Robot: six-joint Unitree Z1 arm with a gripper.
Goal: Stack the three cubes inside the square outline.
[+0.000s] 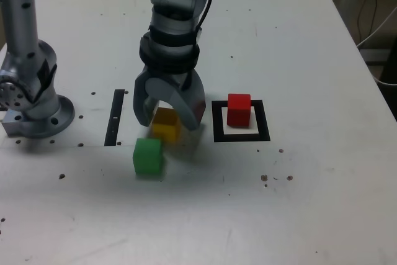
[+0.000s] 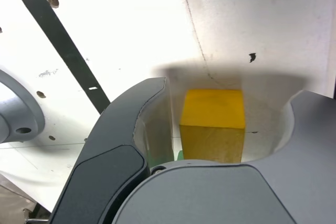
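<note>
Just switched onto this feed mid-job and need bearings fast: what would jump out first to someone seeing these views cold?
The gripper stands over the yellow cube mid-table, jaws either side of it with gaps visible in the wrist view, so not yet clamped. The red cube already sits inside the square outline to the exterior view's right. The green cube lies just in front of the yellow one, close to it.

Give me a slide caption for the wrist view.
Gripper fingers straddle the yellow cube, gaps visible on both sides.
</note>
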